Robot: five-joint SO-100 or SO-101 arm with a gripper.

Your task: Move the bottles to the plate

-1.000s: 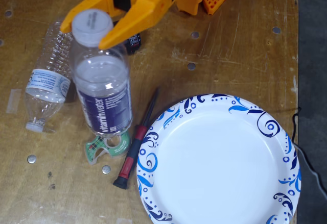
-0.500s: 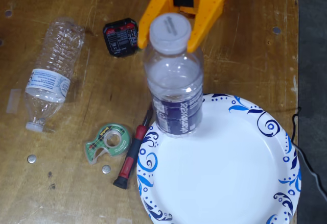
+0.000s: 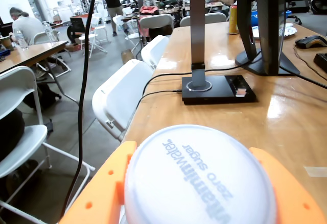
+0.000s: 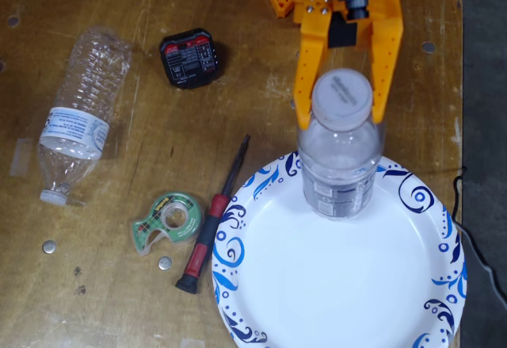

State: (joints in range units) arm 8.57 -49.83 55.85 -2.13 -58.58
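Observation:
The wider bottle (image 4: 339, 175), with a white cap (image 4: 342, 97) and a dark label, stands upright over the top part of the plate (image 4: 333, 284). My orange gripper (image 4: 342, 114) is shut on its neck, one finger on each side of the cap. In the wrist view the cap (image 3: 199, 175) reads "vitaminwater zero sugar" and fills the bottom, between the orange fingers (image 3: 102, 193). Whether the bottle's base touches the plate cannot be told. The slimmer ribbed bottle (image 4: 79, 114) lies on its side at the table's left, far from the gripper.
A red-and-black screwdriver (image 4: 210, 225) lies against the plate's left rim, with a green tape dispenser (image 4: 168, 221) beside it. A small black device (image 4: 190, 57) sits at top centre. The table's right edge (image 4: 462, 126) runs close to the plate.
My gripper has carried the wider bottle rightward, from beside the slim bottle, past the plate's left rim, to over the plate's upper part. The slim bottle has not moved.

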